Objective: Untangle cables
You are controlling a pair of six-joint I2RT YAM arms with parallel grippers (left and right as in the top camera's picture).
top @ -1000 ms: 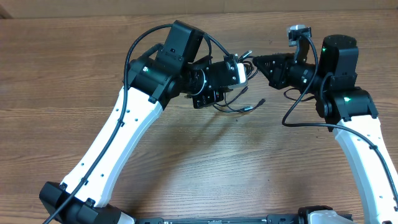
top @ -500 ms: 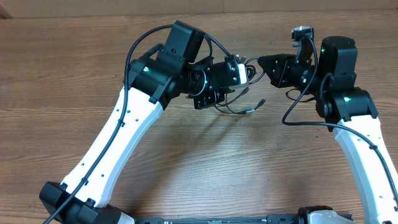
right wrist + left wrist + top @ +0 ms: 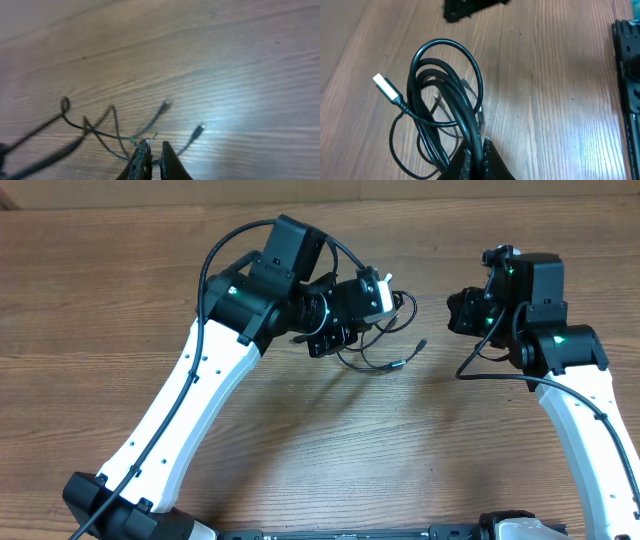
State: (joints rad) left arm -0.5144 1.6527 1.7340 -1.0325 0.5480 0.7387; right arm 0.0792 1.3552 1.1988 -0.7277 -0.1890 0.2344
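Overhead, the left gripper (image 3: 386, 293) sits toward the far side of the wooden table (image 3: 100, 310). The cables (image 3: 372, 358) bunch right at its tip. Thin black strands spill below it and out to the right, and one loose end finishes in a small plug (image 3: 420, 345). The right gripper (image 3: 458, 312) stands apart from the bundle, with bare wood between them. From up here I can't make out either set of fingers.

The left wrist view fills that in. The fingers are pinched tight on the thicker cords at the foot of the picture. The coil runs lengthwise away from them as a tall, narrow loop leaning a little left. A silver-white connector (image 3: 385, 86) sticks out to the left of the loop, pointing up and left; I can't pick it out overhead.

The right wrist view shows the thin strands fanned across the wood beyond its fingertips, with two ends carrying little plugs (image 3: 199, 130) aimed up and right. Its fingers are close together with only a slit between them. Whether a strand is caught there I can't tell.
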